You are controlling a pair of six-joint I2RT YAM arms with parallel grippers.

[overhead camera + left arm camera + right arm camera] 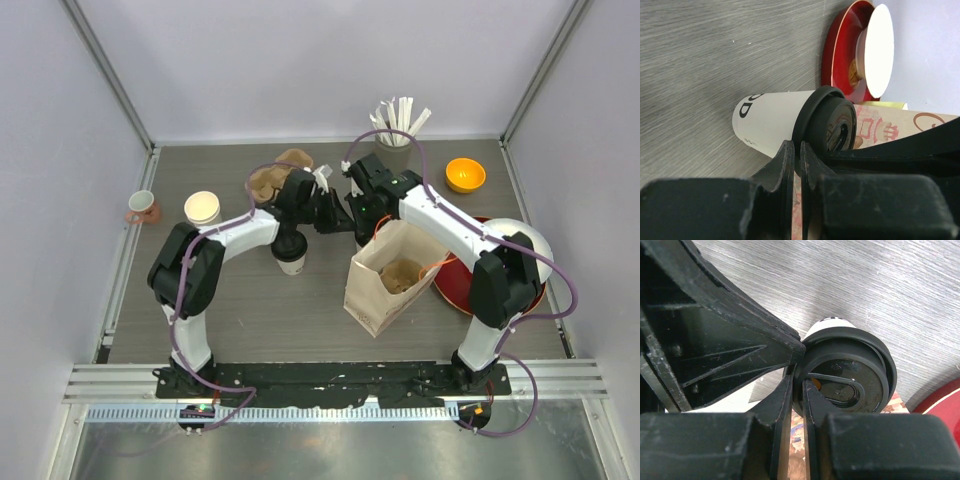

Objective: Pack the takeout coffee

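Observation:
The takeout coffee [291, 262] is a cream-white paper cup with a black lid [290, 243], left of the paper bag. In the left wrist view the cup [772, 122] lies sideways across the picture. My left gripper [796, 145] is shut on the lid's rim [810, 112]. In the right wrist view the lid [847, 375] faces the camera. My right gripper [797, 379] is shut on the rim's left edge, beside the left gripper's body [715, 340]. In the top view both wrists crowd together over the cup and hide the fingertips.
An open brown paper bag [385, 280] stands right of the cup, with something brown inside. Right of it lie a red tray [452, 285] and a white plate [520, 240]. An orange bowl [465, 175], stirrer holder [395, 140], cardboard carriers [272, 180], cup stack [202, 207] and pink mug [142, 207] are around.

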